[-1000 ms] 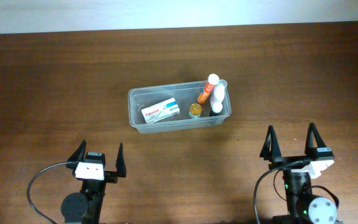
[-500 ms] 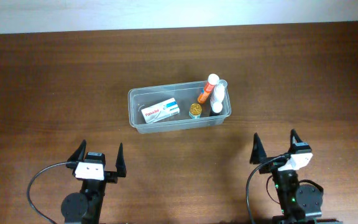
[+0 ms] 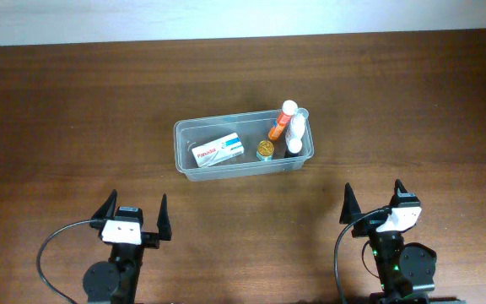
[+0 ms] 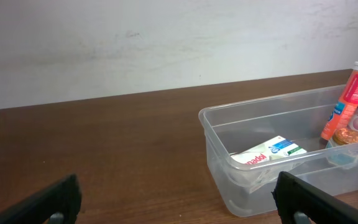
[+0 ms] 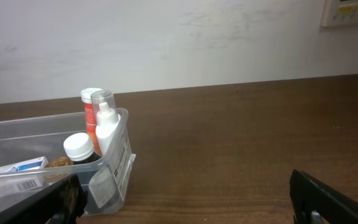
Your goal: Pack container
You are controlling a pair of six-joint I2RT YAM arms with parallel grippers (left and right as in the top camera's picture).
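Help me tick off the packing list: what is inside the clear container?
The container holds a Panadol box lying flat, a gold-lidded jar, an orange tube, a white bottle and a dark white-capped bottle. Anything beneath the box is hidden.

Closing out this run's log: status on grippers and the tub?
Left gripper open, empty. Right gripper open, empty. Container mid-table, holding box, bottles, small jar. Nothing in the way.
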